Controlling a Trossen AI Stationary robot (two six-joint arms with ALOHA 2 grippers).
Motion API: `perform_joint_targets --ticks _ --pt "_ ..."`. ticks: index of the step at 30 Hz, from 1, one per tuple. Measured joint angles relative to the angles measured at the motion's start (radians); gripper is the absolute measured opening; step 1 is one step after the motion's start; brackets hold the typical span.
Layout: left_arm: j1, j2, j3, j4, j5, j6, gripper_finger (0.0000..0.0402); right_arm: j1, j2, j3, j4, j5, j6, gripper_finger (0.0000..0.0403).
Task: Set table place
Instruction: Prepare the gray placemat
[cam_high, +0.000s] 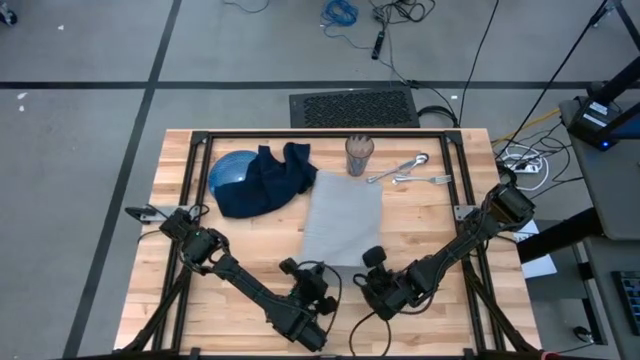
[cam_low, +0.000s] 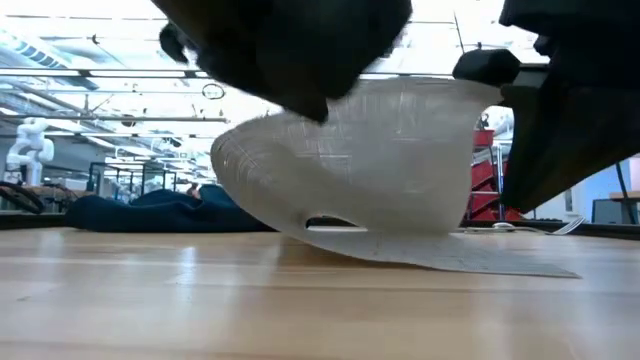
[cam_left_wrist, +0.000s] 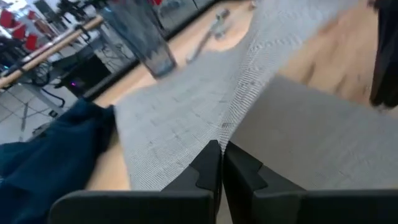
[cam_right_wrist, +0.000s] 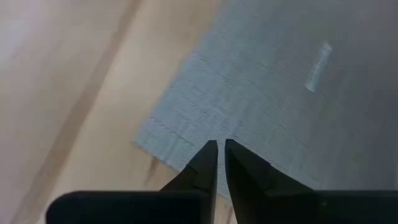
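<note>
At table's (cam_high: 440, 225) front, left claw pinches placemat (cam_high: 343, 215) (lifted).

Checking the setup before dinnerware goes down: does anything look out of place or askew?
Yes. The grey placemat is bowed up off the table at its near edge, pinched by the left gripper. The navy napkin lies crumpled over the blue plate.

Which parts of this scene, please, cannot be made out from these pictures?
- Blue plate: high view, mostly covered by the navy napkin.
- Cutlery: high view, too small to tell each piece.
- Placemat near edge: low view, the lifted fabric and dark arms block what lies behind.
- Right claw: right wrist view, shut at the placemat's edge; whether it pinches fabric is unclear.
- Left claw: shut on the placemat.
</note>
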Motion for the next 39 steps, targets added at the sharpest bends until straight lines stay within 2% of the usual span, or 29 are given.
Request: perform_joint_targets --ticks 10,16,18,21,24,29,35,39 --pt "-0.064 -0.023 -0.011 -0.268 -0.162 -0.535 0.0000 0.033 0.000 -0.120 0.182 0.184 0.083 0.0015" --pt "-0.088 -0.022 -0.036 -0.248 -0.226 -0.675 0.0000 0.029 0.000 -0.134 0.215 0.375 0.130 0.0015" --pt "-0.097 -0.022 -0.040 -0.224 -0.256 -0.689 0.0000 0.016 0.000 -0.134 0.257 0.396 0.101 0.0015" --pt "-0.107 -0.021 -0.040 -0.187 -0.298 -0.689 0.0000 -0.018 0.000 -0.134 0.363 0.389 0.026 0.0015" --pt "-0.115 -0.021 -0.040 -0.150 -0.331 -0.686 0.0000 -0.073 0.000 -0.134 0.471 0.336 -0.045 0.0015" --pt "-0.127 -0.021 -0.040 -0.107 -0.377 -0.659 0.0000 -0.206 0.000 -0.134 0.615 0.141 -0.103 0.0015" --pt "-0.143 -0.021 -0.040 -0.066 -0.378 -0.629 0.0000 -0.296 0.000 -0.134 0.786 0.163 -0.198 0.0015" --pt "-0.152 -0.021 -0.040 -0.065 -0.378 -0.618 0.0000 -0.336 0.000 -0.133 0.882 0.086 -0.254 0.0015"
